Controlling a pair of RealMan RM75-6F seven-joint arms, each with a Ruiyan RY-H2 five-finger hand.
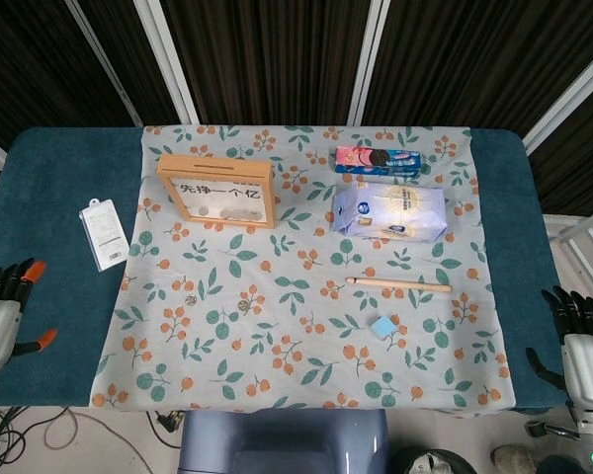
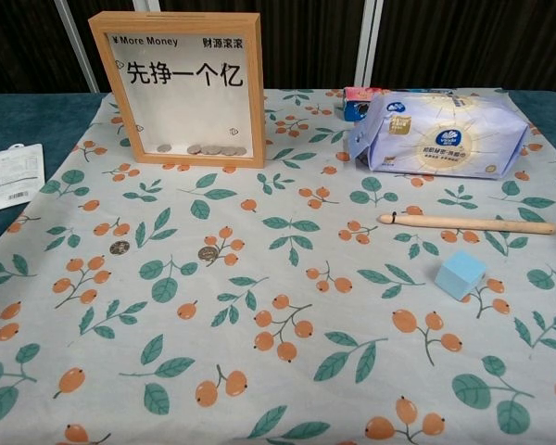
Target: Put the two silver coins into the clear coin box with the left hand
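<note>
Starting from the left hand [image 1: 2,318], seen empty with fingers spread off the cloth's left edge, the two silver coins [image 2: 120,247] [image 2: 208,252] are found rightward, lying in front of the coin box [image 2: 187,85]

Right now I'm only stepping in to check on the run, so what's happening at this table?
Nothing is being handled yet. The two silver coins lie loose on the leaf-print cloth, apart from each other and in front of the wood-framed clear coin box, which stands upright with some coins already inside. The left hand and right hand sit empty at the table's near corners, fingers apart.
</note>
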